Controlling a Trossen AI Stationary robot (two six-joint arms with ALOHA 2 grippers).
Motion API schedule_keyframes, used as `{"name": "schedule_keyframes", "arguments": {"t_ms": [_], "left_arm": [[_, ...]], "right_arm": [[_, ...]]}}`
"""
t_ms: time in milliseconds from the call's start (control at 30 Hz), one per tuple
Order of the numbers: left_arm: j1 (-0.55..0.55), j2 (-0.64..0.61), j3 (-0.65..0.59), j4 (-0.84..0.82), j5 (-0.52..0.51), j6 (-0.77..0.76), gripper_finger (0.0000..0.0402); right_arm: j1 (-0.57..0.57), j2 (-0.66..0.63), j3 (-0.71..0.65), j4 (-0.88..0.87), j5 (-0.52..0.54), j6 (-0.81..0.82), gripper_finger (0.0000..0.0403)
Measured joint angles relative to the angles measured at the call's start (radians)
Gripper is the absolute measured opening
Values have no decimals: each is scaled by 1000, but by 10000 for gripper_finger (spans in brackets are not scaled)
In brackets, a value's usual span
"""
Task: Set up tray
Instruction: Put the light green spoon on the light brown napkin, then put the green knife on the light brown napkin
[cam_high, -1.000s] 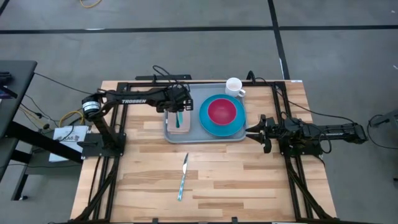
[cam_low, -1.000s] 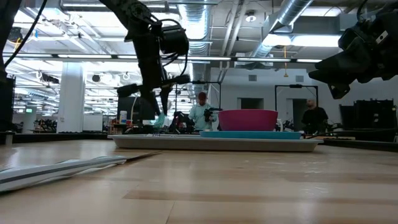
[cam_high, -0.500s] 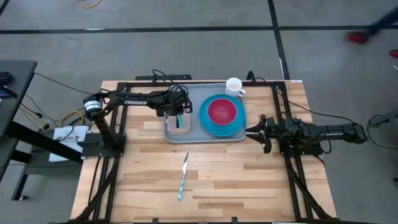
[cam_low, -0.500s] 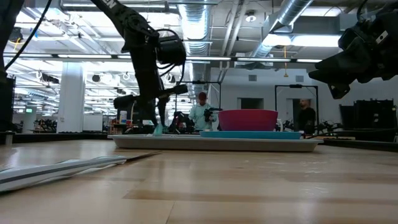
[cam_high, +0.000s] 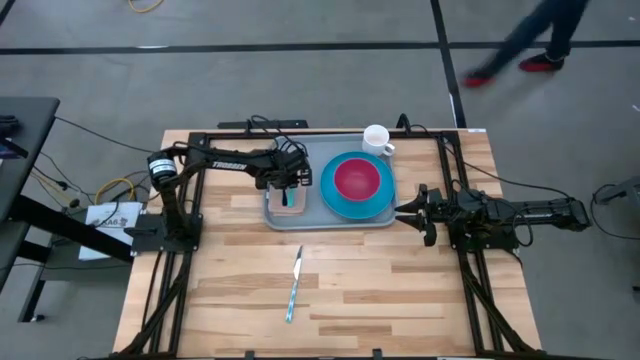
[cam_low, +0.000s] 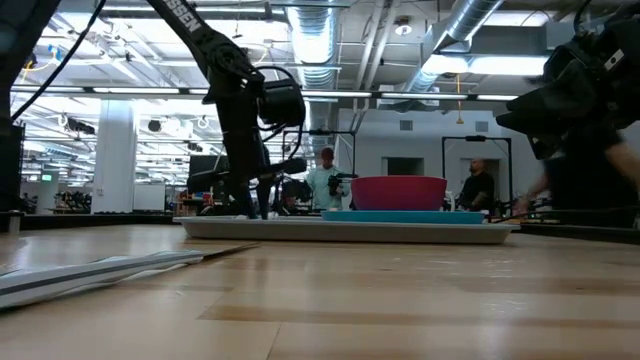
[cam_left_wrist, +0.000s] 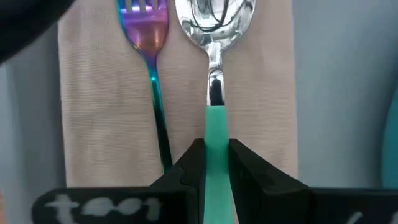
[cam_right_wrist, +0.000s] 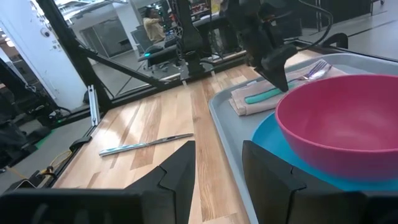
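Note:
The grey-blue tray lies at the table's far middle. On it are a blue plate carrying a pink bowl and, at its left end, a beige napkin. On the napkin lie an iridescent fork and a green-handled spoon, side by side. My left gripper is low over the napkin, shut on the spoon. My right gripper waits open beside the tray's right edge. My left gripper pinches the spoon's green handle between its two fingers, just behind the metal neck. The fingers come down from above, one on each side of the handle. The spoon lies along the napkin, its bowl beside the fork's tines.
A white mug stands in the tray's far right corner. A knife lies on the bare wood near the table's near edge. A person walks on the floor beyond the far right corner.
My left gripper has gone down onto the napkin and drawn slightly toward the table's near edge, still shut on the spoon. The spoon, held above the napkin a second ago, now lies on it next to the fork.

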Motion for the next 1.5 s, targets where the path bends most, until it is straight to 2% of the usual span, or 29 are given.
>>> {"name": "schedule_keyframes", "arguments": {"t_ms": [100, 233, 367, 633, 867, 1067, 1200, 1300, 1500], "left_arm": [[5, 6, 0, -4, -1, 4, 35], [10, 6, 0, -11, -40, 6, 83], [24, 6, -1, -10, -28, 6, 118], [29, 6, 29, -30, 25, 61, 131], [29, -6, 176, -181, -11, 155, 122], [14, -13, 384, -463, -111, 241, 121], [-37, -13, 522, -619, -113, 248, 121], [-116, -14, 604, -693, -105, 238, 121], [-336, -15, 666, -742, -104, 47, 121]], "right_arm": [[0, 0, 0, 0, 0, 0, 123], [0, 0, 0, 0, 0, 0, 123], [0, 0, 0, 0, 0, 0, 123], [0, 0, 0, 0, 0, 0, 123], [0, 0, 0, 0, 0, 0, 123], [0, 0, 0, 0, 0, 0, 123], [0, 0, 0, 0, 0, 0, 123], [0, 0, 0, 0, 0, 0, 123], [0, 0, 0, 0, 0, 0, 123]]}}
